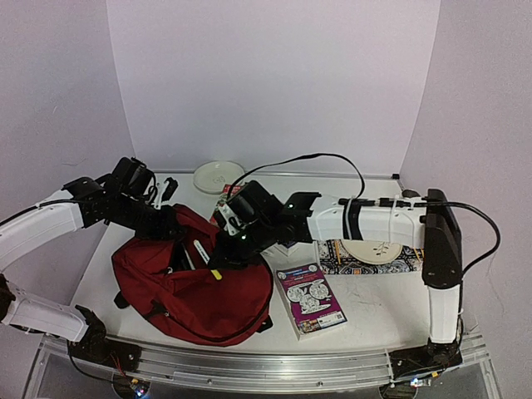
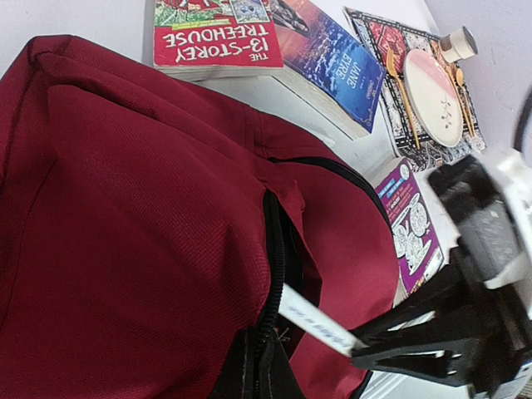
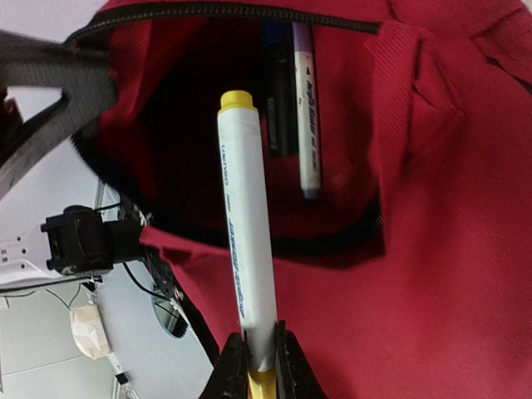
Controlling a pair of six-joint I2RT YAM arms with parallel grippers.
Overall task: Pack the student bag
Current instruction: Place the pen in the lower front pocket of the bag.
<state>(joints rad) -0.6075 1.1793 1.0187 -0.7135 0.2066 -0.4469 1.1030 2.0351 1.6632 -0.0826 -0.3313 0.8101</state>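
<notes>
Nearest to us, the student bag (image 1: pixel 195 291) lies slumped on its side at the front left of the table (image 1: pixel 374 312), dark red, with its zipped mouth gaping upward. Just to its right, apart from it, a purple colouring book (image 1: pixel 310 299) lies flat. Over the bag's mouth the right gripper (image 3: pixel 253 349) reaches in from the right. Its jaws are nearly together, pinching a white marker (image 3: pixel 245 241) by its yellow tail, and the marker's yellow-capped end pokes into the opening. Inside the pocket we see two more pens (image 3: pixel 306 108) lying side by side against the red fabric. At the mouth's left rim the left gripper (image 1: pixel 170 218) comes down from the left with its jaws closed. As far as we can make out it has the black zip edge of the bag pinched, though its fingertips are mostly hidden. Beyond the bag, two books rest side by side: The 13-Storey Treehouse (image 2: pixel 212 33) and, touching it, a blue Jane Eyre (image 2: pixel 332 62). To the right of them a patterned placemat (image 1: pixel 407 262) carries a pale plate (image 2: pixel 432 96), a gold fork (image 2: pixel 401 87) beside the plate and a small cup (image 2: pixel 459 41) at the far corner. Farthest back, near the wall, sits a round white dish (image 1: pixel 218 176).
</notes>
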